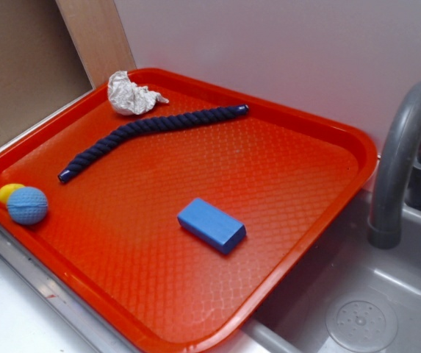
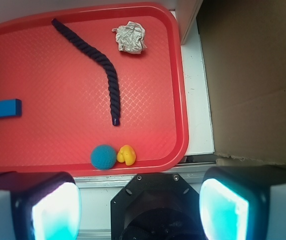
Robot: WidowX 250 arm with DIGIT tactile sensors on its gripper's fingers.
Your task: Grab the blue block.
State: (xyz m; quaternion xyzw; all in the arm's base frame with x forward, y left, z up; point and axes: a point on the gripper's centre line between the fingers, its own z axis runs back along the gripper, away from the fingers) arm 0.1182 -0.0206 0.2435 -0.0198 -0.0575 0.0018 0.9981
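My gripper (image 2: 140, 207) hangs wide open and empty, off the tray's (image 1: 298, 125) edge. On the tray lie one blue block (image 1: 211, 225) alone mid-tray, one rope (image 1: 151, 136), one ball (image 1: 28, 205), one yellow toy (image 1: 8, 193) and one crumpled paper (image 1: 129, 94).

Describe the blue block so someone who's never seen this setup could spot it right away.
Find the big red tray beside the grey sink faucet. The blue block lies alone on the tray's open floor, on the faucet side, apart from everything else. It is a smooth, bright-blue rectangular brick, unlike the round textured blue ball or the long dark navy rope.
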